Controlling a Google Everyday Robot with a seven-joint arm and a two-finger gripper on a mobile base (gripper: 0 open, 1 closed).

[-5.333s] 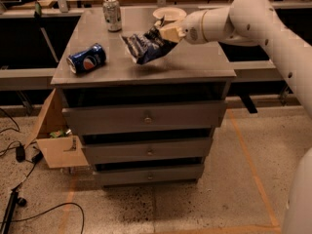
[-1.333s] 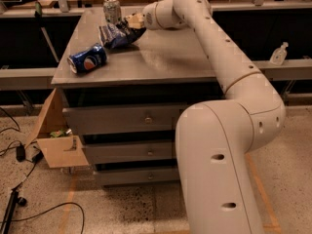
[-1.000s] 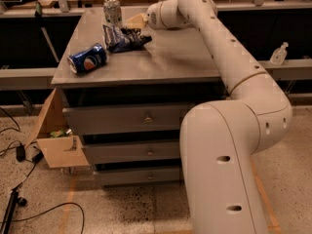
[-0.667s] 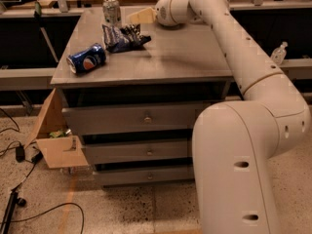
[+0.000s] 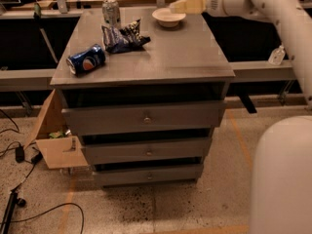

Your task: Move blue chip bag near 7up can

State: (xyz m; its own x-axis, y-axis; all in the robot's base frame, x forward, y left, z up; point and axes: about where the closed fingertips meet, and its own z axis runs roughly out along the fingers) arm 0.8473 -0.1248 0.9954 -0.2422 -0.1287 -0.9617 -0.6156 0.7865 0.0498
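Observation:
The blue chip bag (image 5: 124,36), crumpled navy foil with white print, lies on the grey cabinet top (image 5: 180,57) just in front of the 7up can (image 5: 111,12), which stands upright at the back left. The bag nearly touches the can's base. My gripper (image 5: 178,6) is above the white bowl at the back of the top, well right of the bag, and holds nothing.
A blue Pepsi can (image 5: 87,59) lies on its side near the front left edge. A white bowl (image 5: 168,17) sits at the back centre. The cabinet has three shut drawers. A cardboard box (image 5: 57,139) and cables lie on the floor at left.
The gripper carried the bag left to the can, let it go on the top and has drawn back to the right, over the bowl. The bag now lies still.

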